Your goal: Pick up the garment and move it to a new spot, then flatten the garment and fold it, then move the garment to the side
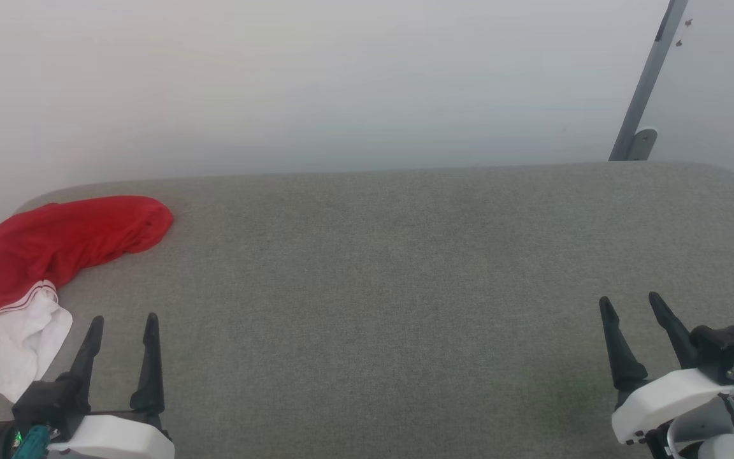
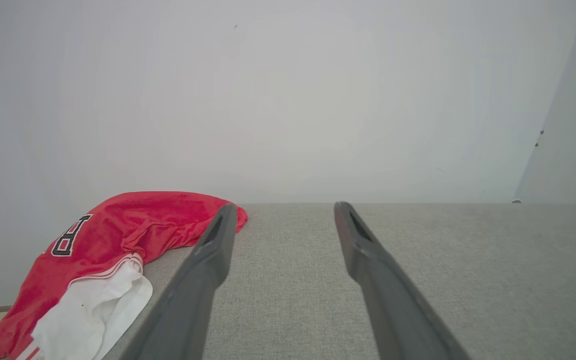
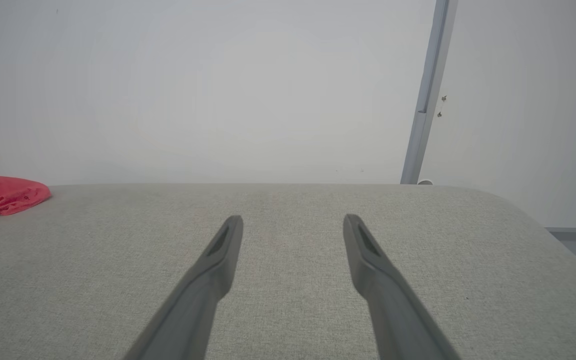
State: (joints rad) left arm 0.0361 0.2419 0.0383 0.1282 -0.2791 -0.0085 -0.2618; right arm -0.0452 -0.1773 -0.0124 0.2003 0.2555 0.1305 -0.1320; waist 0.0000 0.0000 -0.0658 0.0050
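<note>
The garment [image 1: 55, 248] is lying crumpled at the far-left edge of the desk [image 1: 373, 287]. The left claw [image 1: 123, 319] and right claw [image 1: 628, 299] are hovering spread, empty (pickup not yet begun). Next, reaching left to pinch the cloth.

A grey fabric table [image 1: 405, 255] meets a white wall [image 1: 309, 83]. A grey post [image 1: 650, 76] rises behind its right corner.

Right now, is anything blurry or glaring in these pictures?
Head view: soft, even light, no glare, garment sharp. Left wrist view: the left gripper goes soft near the lens. Right wrist view: pale wall, no hard shadows on the table.
</note>
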